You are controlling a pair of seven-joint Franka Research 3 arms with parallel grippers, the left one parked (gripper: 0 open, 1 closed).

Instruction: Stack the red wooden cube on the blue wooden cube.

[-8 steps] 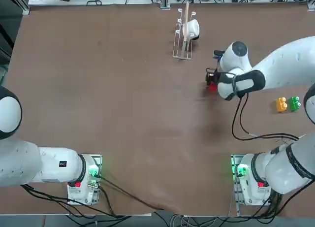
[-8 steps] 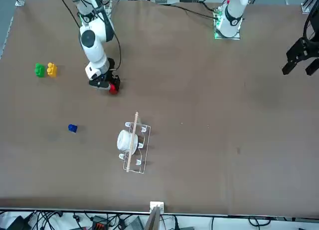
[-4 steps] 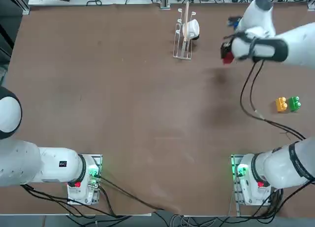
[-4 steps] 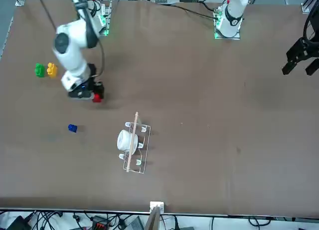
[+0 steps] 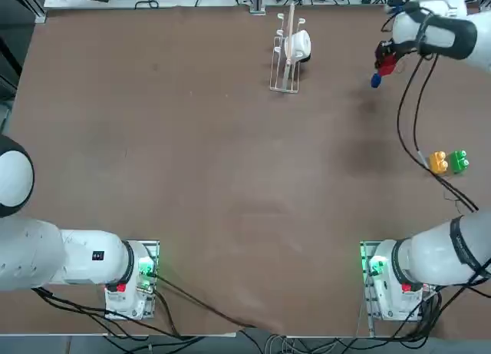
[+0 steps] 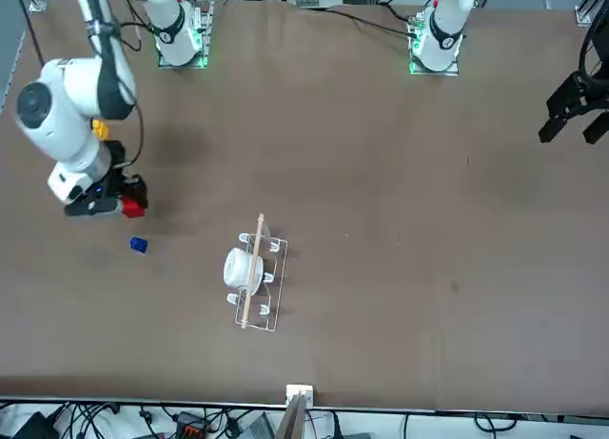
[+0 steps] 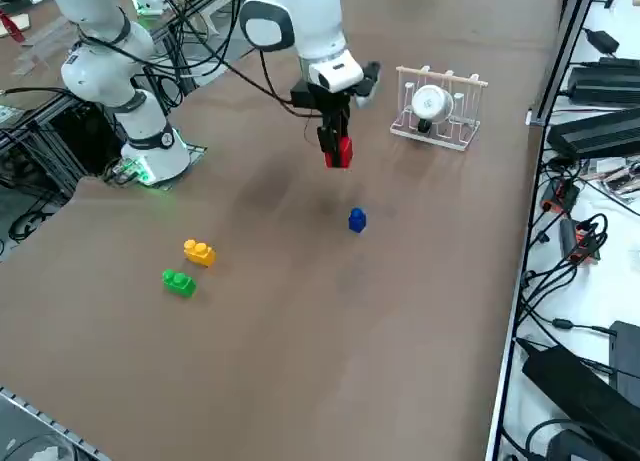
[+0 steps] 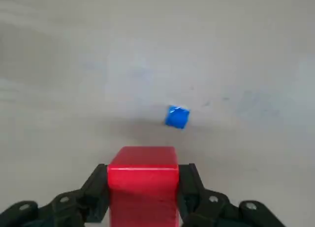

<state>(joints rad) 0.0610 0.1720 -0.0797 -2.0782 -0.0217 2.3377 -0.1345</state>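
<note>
My right gripper (image 8: 143,187) is shut on the red wooden cube (image 8: 143,180) and holds it in the air above the table. The held red wooden cube (image 5: 386,63) hangs at the far right of the table, close to the blue wooden cube (image 5: 376,81). That small blue wooden cube (image 7: 356,219) rests alone on the brown tabletop, below and a little ahead of the red wooden cube (image 7: 339,151). From across the table, the right gripper (image 6: 127,207) with the red wooden cube (image 6: 132,208) sits just above the blue wooden cube (image 6: 138,245).
A wire rack with a white cup (image 5: 288,53) stands at the far middle of the table. An orange studded block (image 5: 438,163) and a green studded block (image 5: 459,161) lie side by side near the right edge. The arm's cable (image 5: 410,108) dangles over the table.
The right arm has carried the red cube up and across, from mid-table toward the far right corner, ending close over the blue cube. The grip stayed shut.
</note>
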